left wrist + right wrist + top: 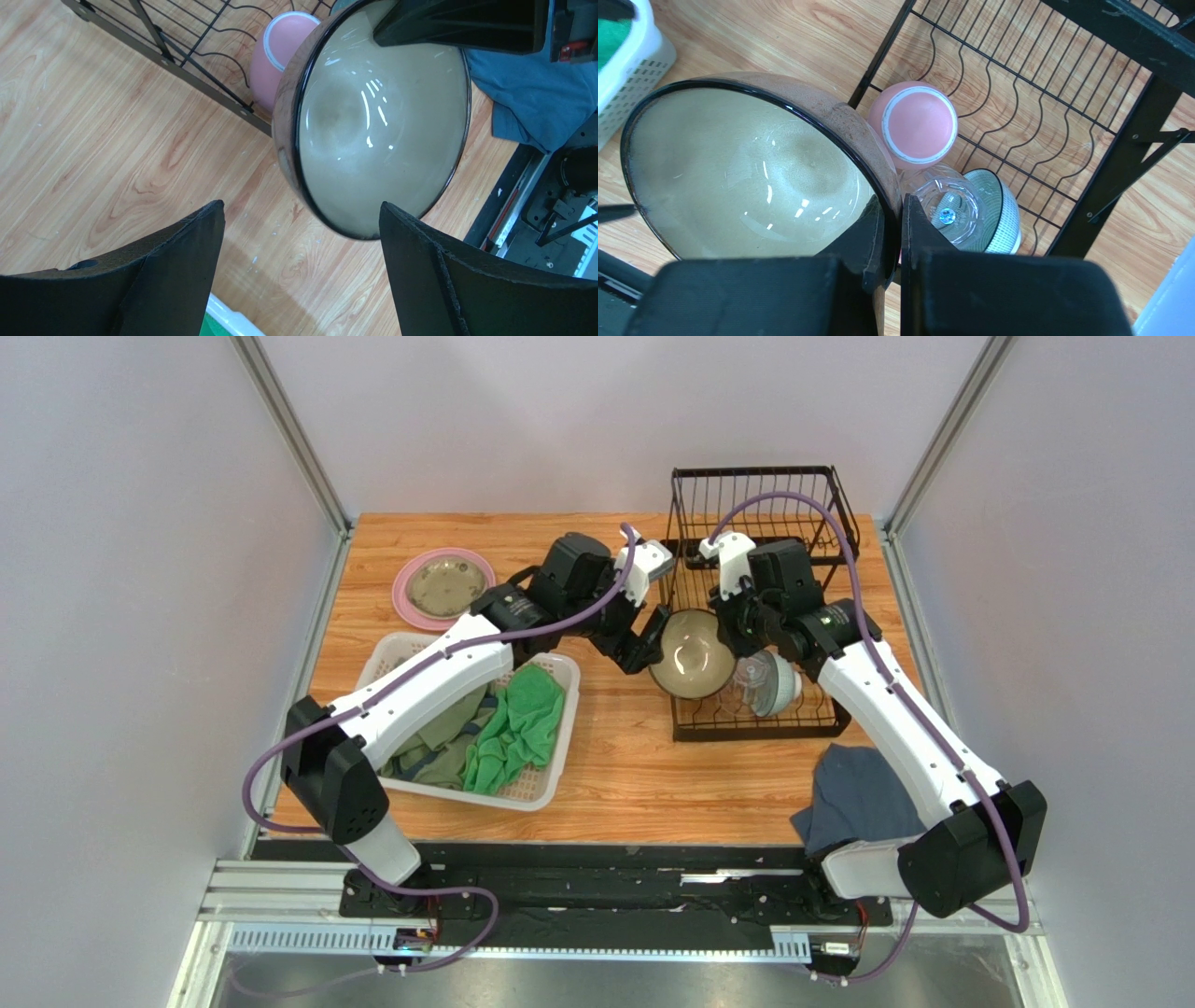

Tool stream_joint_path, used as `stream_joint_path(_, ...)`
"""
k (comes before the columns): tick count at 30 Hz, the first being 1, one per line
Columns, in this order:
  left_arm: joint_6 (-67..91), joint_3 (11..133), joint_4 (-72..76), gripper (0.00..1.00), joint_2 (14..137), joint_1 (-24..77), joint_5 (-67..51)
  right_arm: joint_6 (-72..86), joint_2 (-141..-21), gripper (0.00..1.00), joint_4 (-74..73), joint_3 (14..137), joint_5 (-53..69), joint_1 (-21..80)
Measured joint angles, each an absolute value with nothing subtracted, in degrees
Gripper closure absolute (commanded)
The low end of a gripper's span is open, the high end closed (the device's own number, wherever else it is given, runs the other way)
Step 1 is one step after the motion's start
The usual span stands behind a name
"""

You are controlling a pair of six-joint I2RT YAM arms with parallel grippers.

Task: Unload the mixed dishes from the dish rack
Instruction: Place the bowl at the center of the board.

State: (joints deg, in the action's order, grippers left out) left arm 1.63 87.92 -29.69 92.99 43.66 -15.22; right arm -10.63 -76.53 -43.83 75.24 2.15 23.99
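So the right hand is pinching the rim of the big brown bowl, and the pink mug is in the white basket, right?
Not quite. The right gripper does pinch the rim of the brown-olive bowl, but the pink mug sits in the black wire dish rack, not in the white basket. The right wrist view shows it.

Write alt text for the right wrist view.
Right jaws pinch the rim of a brown-olive bowl held open side up beside the dish rack. A pink mug, clear glass cup and teal bowl lie in the rack.
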Motion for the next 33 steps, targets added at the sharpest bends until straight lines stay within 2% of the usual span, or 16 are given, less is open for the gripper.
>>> stream_joint_path(6,2.37,90.0,-28.99,0.19,95.15,45.65,-13.17,-9.21,-76.53,1.0,-43.83,75.5,3.7,24.27)
stream_joint_path(18,2.28,92.27,-28.58,0.42,99.13,46.76,-8.19,-7.9,-74.81,1.0,-43.77,75.5,6.2,24.62)
stream_joint_path(21,2.33,92.27,-28.45,0.52,99.22,46.78,-7.79,-7.77,-73.76,1.0,-43.55,75.33,6.15,24.62)
stream_joint_path(23,2.28,92.27,-28.14,0.68,99.22,46.89,-7.68,-7.73,-73.47,1.0,-43.0,75.0,6.07,24.62)
stream_joint_path(24,2.22,92.27,-28.05,0.84,99.22,47.09,-7.44,-7.6,-73.41,1.0,-42.92,74.81,6.09,24.62)
stream_joint_path(26,3.68,92.25,-27.53,0.99,99.35,47.24,-3.55,-5.67,-73.23,1.0,-43.13,74.59,6.57,24.67)
stream_joint_path(28,5.17,92.23,-26.98,1.0,99.57,47.0,-2.85,-3.4,-72.82,0.95,-41.76,74.08,5.82,25.45)
stream_joint_path(30,5.37,92.23,-26.7,1.0,99.55,47.0,-1.8,-2.81,-72.86,0.79,-40.95,73.84,5.34,25.39)
stream_joint_path(31,5.39,92.23,-26.7,1.0,99.55,47.0,-1.72,-2.96,-72.84,0.65,-41.06,73.78,5.41,25.3)
stream_joint_path(33,4.27,92.18,-26.83,1.0,99.55,47.0,-2.2,-4.1,-72.6,0.5,-41.17,73.38,6.13,25.21)
